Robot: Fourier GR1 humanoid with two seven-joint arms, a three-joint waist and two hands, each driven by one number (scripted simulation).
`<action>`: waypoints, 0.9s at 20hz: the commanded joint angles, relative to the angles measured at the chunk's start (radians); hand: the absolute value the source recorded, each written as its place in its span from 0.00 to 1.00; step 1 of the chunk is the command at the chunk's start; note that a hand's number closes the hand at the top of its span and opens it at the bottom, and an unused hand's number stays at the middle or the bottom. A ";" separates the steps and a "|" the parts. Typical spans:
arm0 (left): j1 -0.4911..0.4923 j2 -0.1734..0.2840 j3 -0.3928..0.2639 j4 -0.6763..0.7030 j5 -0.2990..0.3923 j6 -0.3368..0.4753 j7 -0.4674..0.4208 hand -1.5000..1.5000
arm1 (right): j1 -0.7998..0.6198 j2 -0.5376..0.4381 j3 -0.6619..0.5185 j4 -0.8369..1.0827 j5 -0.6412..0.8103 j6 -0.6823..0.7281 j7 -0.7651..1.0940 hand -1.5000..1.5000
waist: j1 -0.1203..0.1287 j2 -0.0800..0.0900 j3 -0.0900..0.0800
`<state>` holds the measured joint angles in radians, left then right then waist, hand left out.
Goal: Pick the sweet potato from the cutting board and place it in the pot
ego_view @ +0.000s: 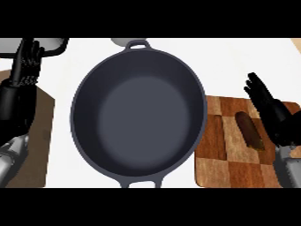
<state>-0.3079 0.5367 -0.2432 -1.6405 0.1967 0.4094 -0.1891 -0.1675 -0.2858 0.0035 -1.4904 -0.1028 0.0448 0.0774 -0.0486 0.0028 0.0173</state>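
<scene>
My right hand (284,118) hovers over the right part of the cutting board (216,170), just beside the sweet potato (250,130), which lies to its left. The fingers (259,90) are straight and spread, pointing to the far side, the thumb out to the right; they hold nothing, and I cannot tell whether the hand touches the potato. The sweet potato, a dark brown, long shape, lies flat on the checkered wooden board, its length running from far-left to near-right, near the board's middle. The board sits at the right of the white bench (244,62), its left edge tucked just under the rim of the pot.

The pot (137,115), dark grey and oval with a small loop handle at its far and near ends, stands in the middle of the bench, with only its own dark bottom showing inside.

My left hand (16,97) rests at the left edge, fingers straight and pointing far, holding nothing, apart from the pot.
</scene>
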 commanded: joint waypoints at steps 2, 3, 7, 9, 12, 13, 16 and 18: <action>0.077 -0.003 -0.023 0.062 -0.018 0.019 0.084 0.50 | 0.101 -0.070 -0.047 -0.074 0.091 -0.098 0.070 1.00 | 0.019 -0.006 -0.019; 0.112 0.037 0.004 0.089 0.003 0.004 0.106 0.50 | 0.110 -0.124 -0.080 -0.039 0.151 -0.132 0.058 1.00 | 0.022 -0.002 -0.021; 0.108 0.027 -0.017 0.098 0.024 0.031 0.237 0.50 | 0.149 -0.407 -0.107 -0.048 0.440 -0.177 0.043 1.00 | 0.011 0.019 -0.062; 0.157 0.040 -0.029 0.119 0.037 0.044 0.315 0.50 | 0.148 -0.450 -0.171 -0.113 0.528 -0.295 -0.021 0.00 | 0.000 -0.010 -0.035; 0.185 0.067 -0.034 0.143 0.038 0.046 0.367 0.50 | 0.225 -0.422 -0.148 -0.179 0.628 -0.395 -0.078 0.00 | 0.001 -0.012 -0.024; 0.191 0.076 -0.029 0.130 0.046 0.041 0.374 0.50 | 0.248 -0.411 -0.127 -0.210 0.660 -0.412 -0.077 0.00 | 0.015 -0.016 -0.024; 0.203 0.075 -0.048 0.109 0.050 0.045 0.411 0.50 | 0.329 -0.388 -0.121 -0.273 0.709 -0.446 -0.054 0.00 | 0.017 -0.016 -0.022; 0.207 0.076 -0.065 0.099 0.042 0.042 0.419 0.50 | 0.373 -0.382 -0.090 -0.304 0.759 -0.428 0.004 0.00 | 0.026 -0.012 -0.024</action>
<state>-0.2871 0.5555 -0.2954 -1.6433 0.2642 0.4711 0.2505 0.1247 -0.6714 -0.1133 -1.7306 0.5635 -0.3565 0.0453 -0.0422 -0.0332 0.0395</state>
